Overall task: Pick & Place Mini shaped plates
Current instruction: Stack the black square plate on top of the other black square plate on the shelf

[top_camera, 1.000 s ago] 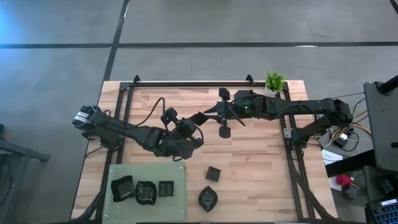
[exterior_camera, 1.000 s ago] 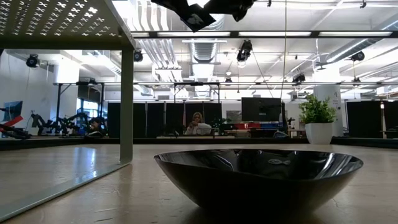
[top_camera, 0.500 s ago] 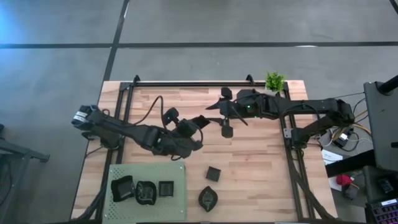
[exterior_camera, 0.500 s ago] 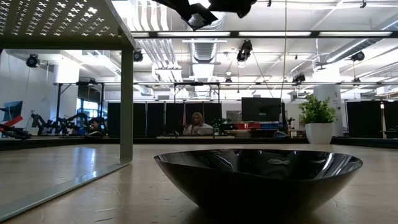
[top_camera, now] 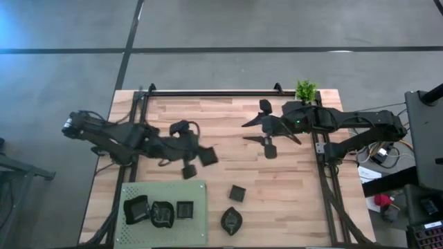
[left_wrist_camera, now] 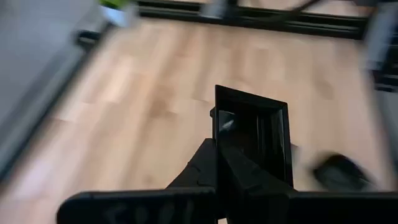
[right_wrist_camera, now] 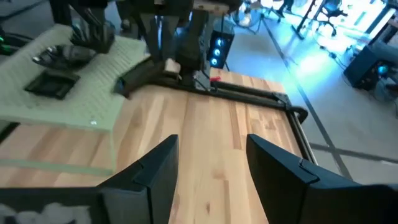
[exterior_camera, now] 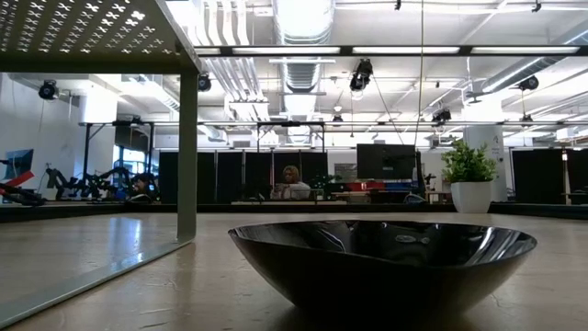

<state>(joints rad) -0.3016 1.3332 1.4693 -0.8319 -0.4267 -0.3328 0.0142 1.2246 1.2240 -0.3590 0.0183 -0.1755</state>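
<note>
I note the right gripper [top_camera: 264,122] has released and opened, retreating empty, while the left gripper [top_camera: 196,160] (clamped shut) now carries the small square black plate [left_wrist_camera: 252,140] toward the pale green perforated mat [top_camera: 197,221]

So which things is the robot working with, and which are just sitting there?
Part of the job:
- square plate held in the left gripper
- three plates on the green mat
- square plate and leaf-shaped plate on the table

Just there:
- potted plant
</note>
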